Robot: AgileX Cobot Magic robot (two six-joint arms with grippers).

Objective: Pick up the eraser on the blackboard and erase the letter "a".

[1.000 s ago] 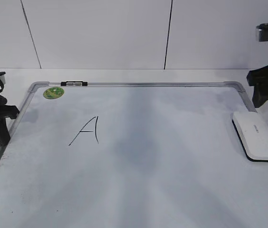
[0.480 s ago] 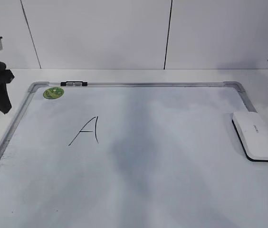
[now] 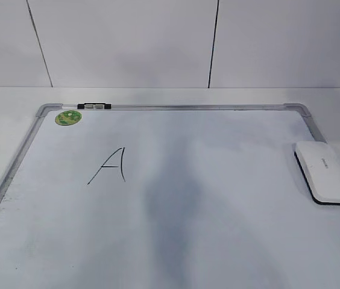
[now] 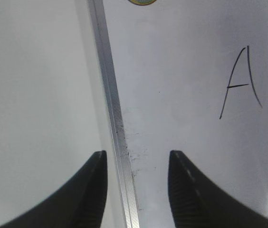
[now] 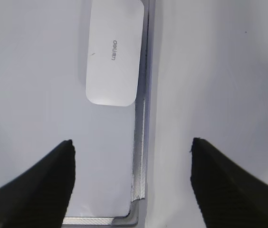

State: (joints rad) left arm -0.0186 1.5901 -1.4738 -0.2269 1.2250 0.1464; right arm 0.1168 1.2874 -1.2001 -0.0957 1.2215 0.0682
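Note:
The white eraser lies on the blackboard against its right frame edge; it also shows in the right wrist view. No small lowercase "a" shows in any view; the only writing is a tall angular capital "A", also in the left wrist view. My left gripper is open and empty above the board's left frame. My right gripper is open and empty above the board's corner, short of the eraser. Neither gripper shows in the exterior view.
A round green sticker sits at the board's far left corner. A small black-and-silver clip lies on the far frame rail. White table surrounds the board, and a white panelled wall stands behind.
Both arms have moved out of the exterior view, the left off the left edge and the right off the right edge. The eraser and the writing have not moved.

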